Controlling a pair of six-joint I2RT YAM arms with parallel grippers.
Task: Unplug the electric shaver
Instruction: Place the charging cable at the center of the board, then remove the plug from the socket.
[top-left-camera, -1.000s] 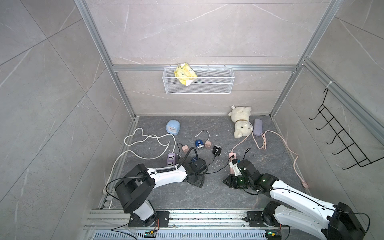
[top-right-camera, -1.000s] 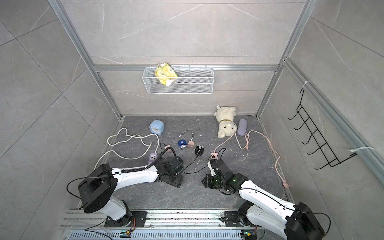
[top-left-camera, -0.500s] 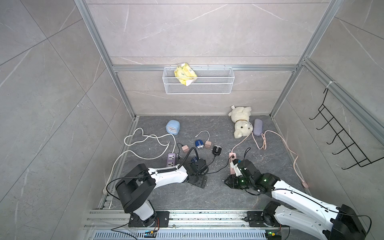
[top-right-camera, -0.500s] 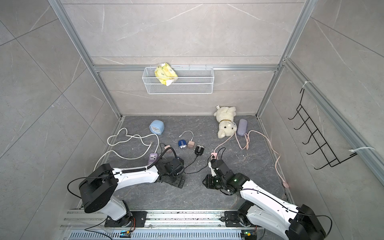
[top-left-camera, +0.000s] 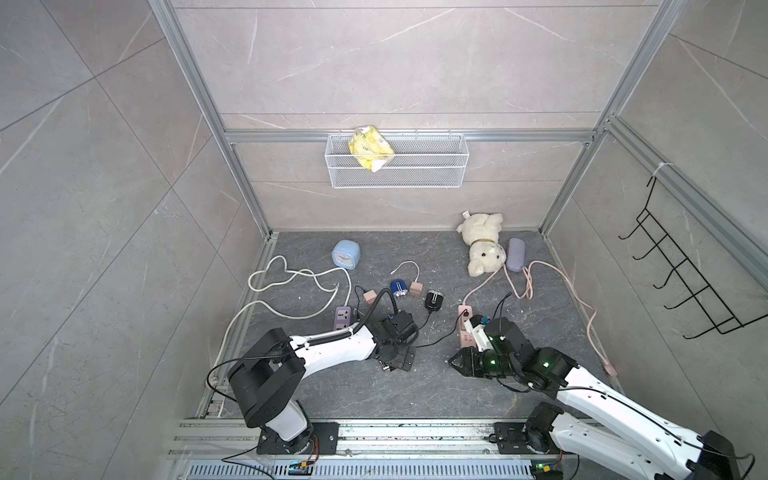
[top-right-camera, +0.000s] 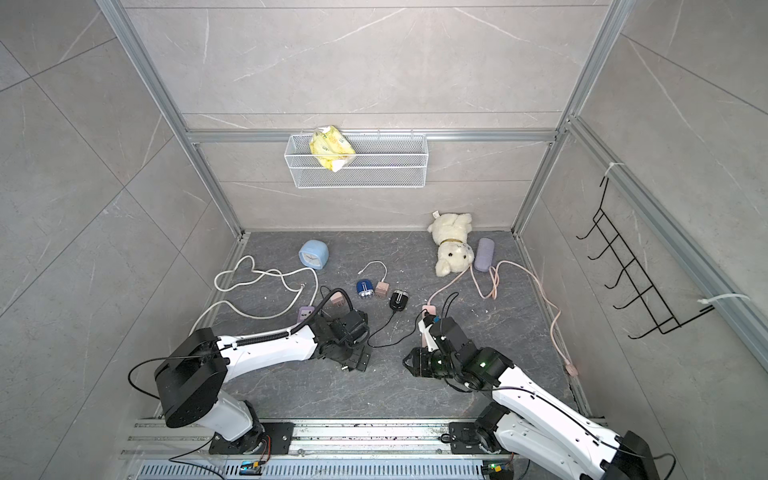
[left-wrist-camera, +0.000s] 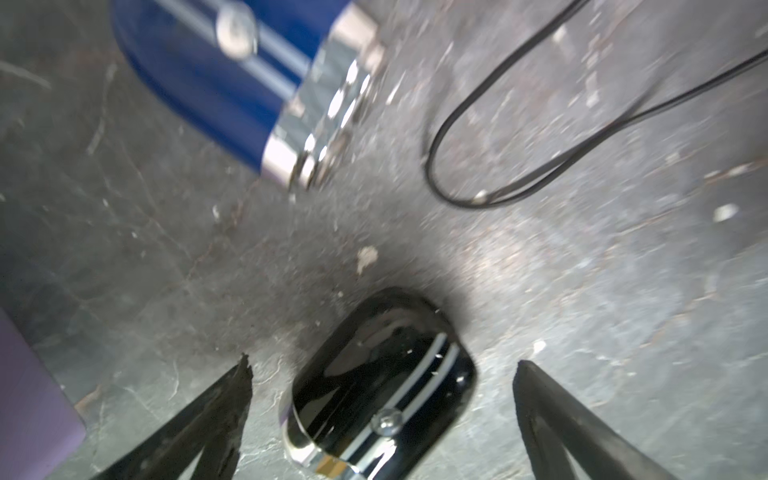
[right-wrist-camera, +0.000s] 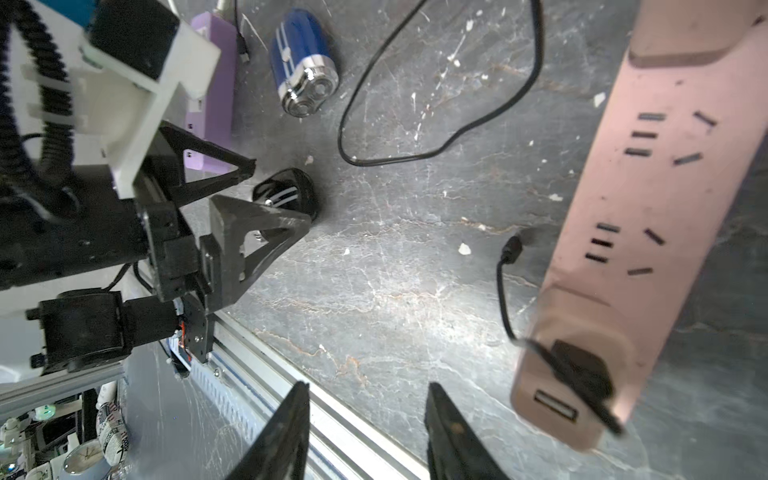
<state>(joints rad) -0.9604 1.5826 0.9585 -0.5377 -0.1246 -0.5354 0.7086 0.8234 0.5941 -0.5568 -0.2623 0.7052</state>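
The black electric shaver (top-left-camera: 432, 299) (top-right-camera: 399, 300) lies on the dark floor. My left gripper (left-wrist-camera: 384, 363) is open, with a finger on each side of the shaver (left-wrist-camera: 382, 382) and a gap on both sides; the right wrist view shows the same (right-wrist-camera: 295, 185). No cable enters the shaver's rounded far end. A black cable (right-wrist-camera: 365, 163) lies looped beside it. A small connector (right-wrist-camera: 512, 246) lies loose next to the pink power strip (right-wrist-camera: 648, 187). A black plug (right-wrist-camera: 582, 370) sits in the strip's near end. My right gripper (right-wrist-camera: 365, 392) (top-left-camera: 455, 363) is open and empty.
A blue shaver (top-left-camera: 398, 289), two pink cube chargers (top-left-camera: 370, 296) and a purple power strip (top-left-camera: 343, 318) lie close to the left gripper. Further back are a white cord (top-left-camera: 291, 282), a blue clock (top-left-camera: 345, 255), a plush bear (top-left-camera: 482, 245) and a wall basket (top-left-camera: 395, 178). The metal rail (right-wrist-camera: 332, 415) edges the floor.
Both grippers have opened: the left's jaws stand wider and the right's have parted from shut. Arms and shaver have hardly moved.
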